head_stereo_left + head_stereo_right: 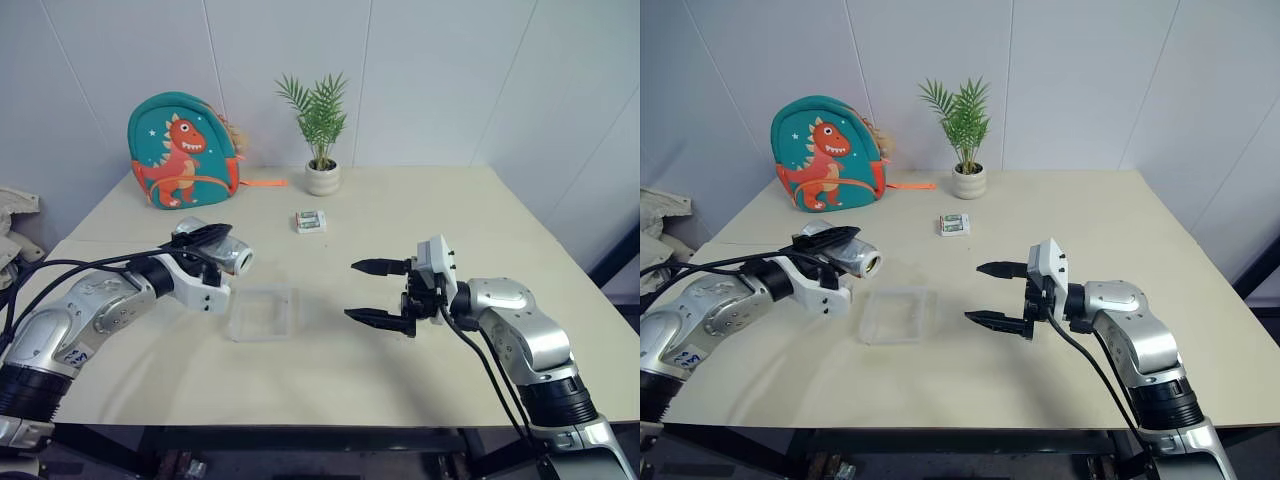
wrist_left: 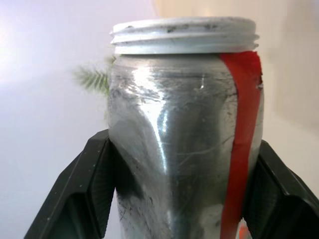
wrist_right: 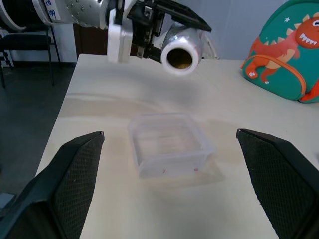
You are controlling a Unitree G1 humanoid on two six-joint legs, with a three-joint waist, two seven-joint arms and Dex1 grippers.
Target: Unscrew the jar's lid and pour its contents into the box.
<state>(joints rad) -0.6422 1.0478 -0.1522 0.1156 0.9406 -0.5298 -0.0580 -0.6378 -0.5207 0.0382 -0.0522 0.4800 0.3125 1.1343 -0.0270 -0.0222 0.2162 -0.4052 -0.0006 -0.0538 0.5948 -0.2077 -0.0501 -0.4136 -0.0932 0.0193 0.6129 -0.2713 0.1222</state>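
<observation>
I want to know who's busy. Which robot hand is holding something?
The left gripper: it is clamped on the jar. The right gripper is open and empty.

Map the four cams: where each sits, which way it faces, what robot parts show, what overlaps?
Left and right eye: on the head, looking forward and down over the beige table; both arms show.
Left wrist: along the left gripper, shut on the silvery-grey jar with red stripe, lidless.
Right wrist: along the open right gripper, at the clear square plastic box.
Shared: jar, box.
</observation>
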